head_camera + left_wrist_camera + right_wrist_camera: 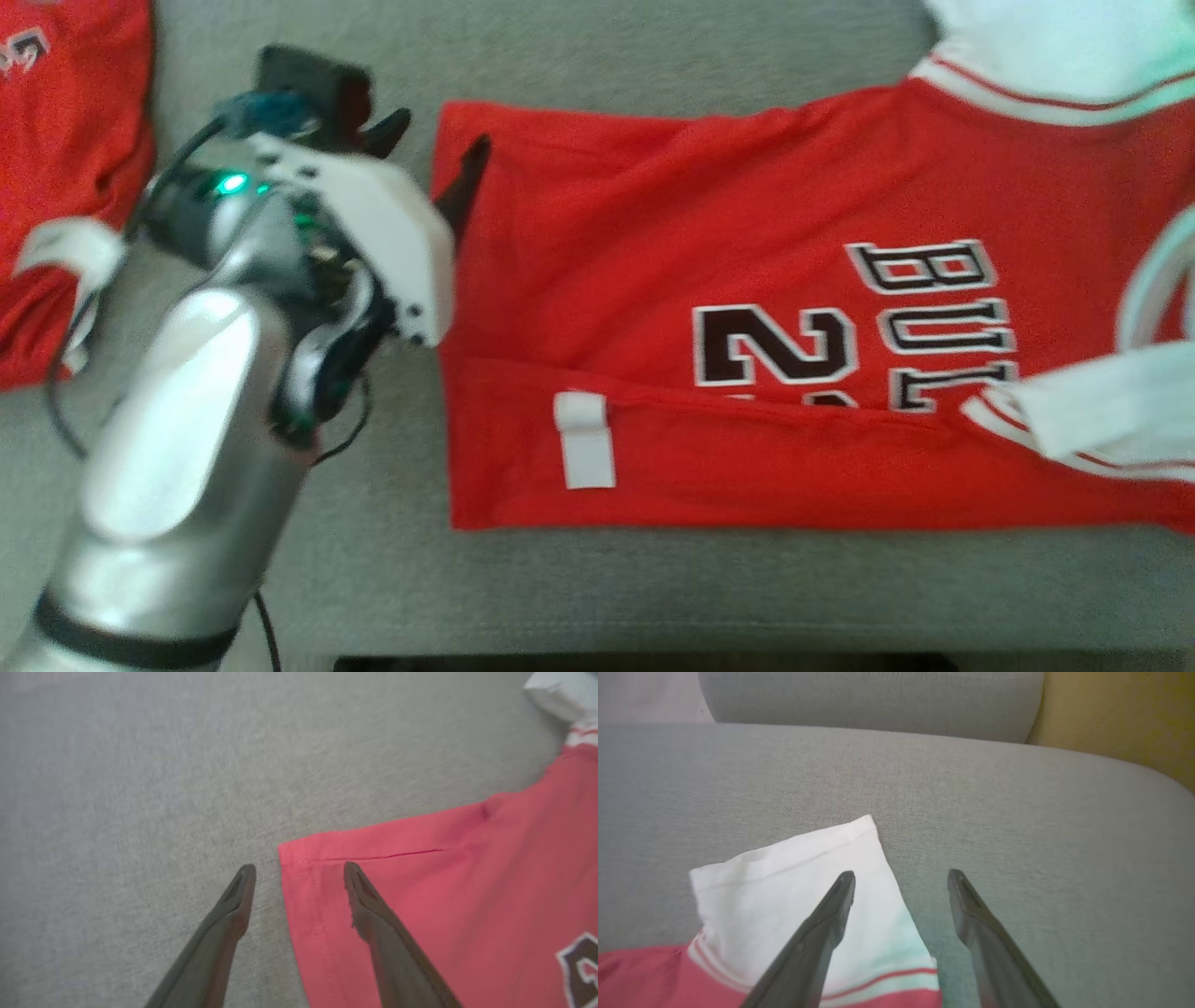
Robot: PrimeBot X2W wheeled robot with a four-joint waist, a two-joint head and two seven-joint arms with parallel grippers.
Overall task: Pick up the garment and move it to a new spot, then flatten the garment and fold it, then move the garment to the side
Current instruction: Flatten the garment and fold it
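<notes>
Head overhead, wrist views low, sharing jersey (pixel 653 233)

Head view: soft throughout, motion blur; jersey (pixel 747 280) runs off the right edge. Its lettering (pixel 934 317) is half buried under the folded-up lower flap: "BUL" and "2" readable, rest hidden. White sleeve (pixel 1027 47) at the jersey's far corner is clipped by the top edge. At the jersey's hem corner, wrist housing (pixel 392 233) covers most of the left gripper (pixel 439 135); dark fingertips show. Second red garment (pixel 75 140), well apart from the jersey's hem, is cut by left and top edges, print unreadable. Left wrist view: jersey print (pixel 581 970) cut at the frame corner. Right wrist view: one finger (pixel 817 938) of the right gripper (pixel 901 873) covers part of the sleeve; jersey's red body clipped at the bottom edge.
</notes>
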